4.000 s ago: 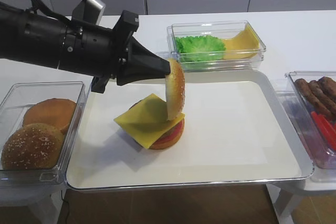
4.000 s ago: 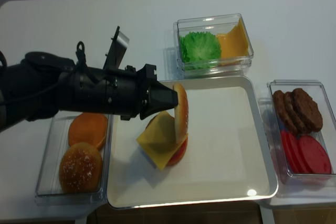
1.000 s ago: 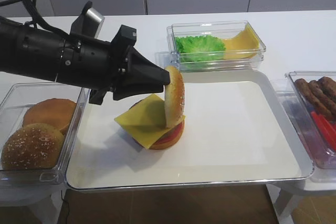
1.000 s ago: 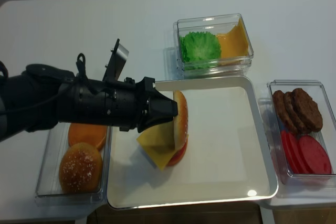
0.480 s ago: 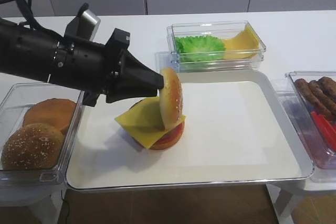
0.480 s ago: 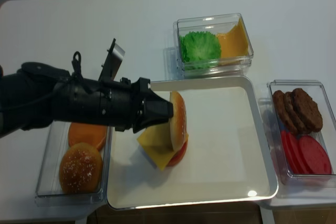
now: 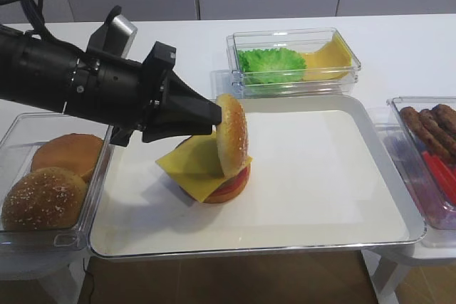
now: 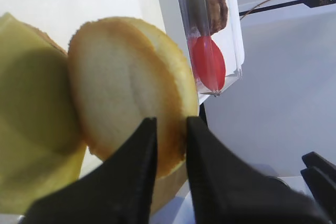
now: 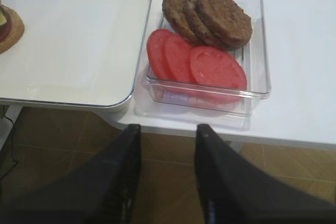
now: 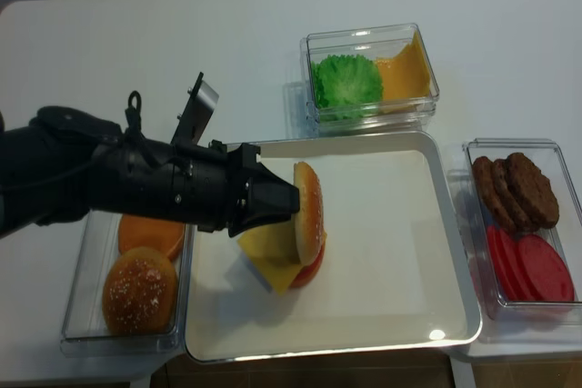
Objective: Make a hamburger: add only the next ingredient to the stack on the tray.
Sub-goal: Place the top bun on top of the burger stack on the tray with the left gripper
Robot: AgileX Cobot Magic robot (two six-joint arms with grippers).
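Two arms: you have only the left one working over the tray; the right shows just its fingers.
Left gripper (image 7: 215,120): letting go of the rim of the golden-brown sesame-seeded top bun (image 7: 232,134), black fingers either side of its edge in the left wrist view.
Sesame bun: on edge, nearly upright, dome facing right, pale cut face (image 8: 123,98) toward the gripper; its lower edge sits at the cheese, centre left of the frame. You cannot tell whether it touches.
Stack (image 7: 214,174): tan bottom bun, dark patty, red tomato slice, square yellow cheese slice overhanging to the left; left half of the tray.
Tray (image 7: 335,197): large silver metal tray lined with white paper, middle of the frame.
Right gripper (image 9: 167,174): two dark fingers spread apart, nothing between them, hanging off the table edge below the clear tub of red tomato slices and brown patties (image 9: 210,45).
Left tub (image 7: 53,176): clear plastic, lower left; one seeded bun, one smooth bun.
Upper tub (image 7: 293,62): green lettuce and yellow cheese, top centre.
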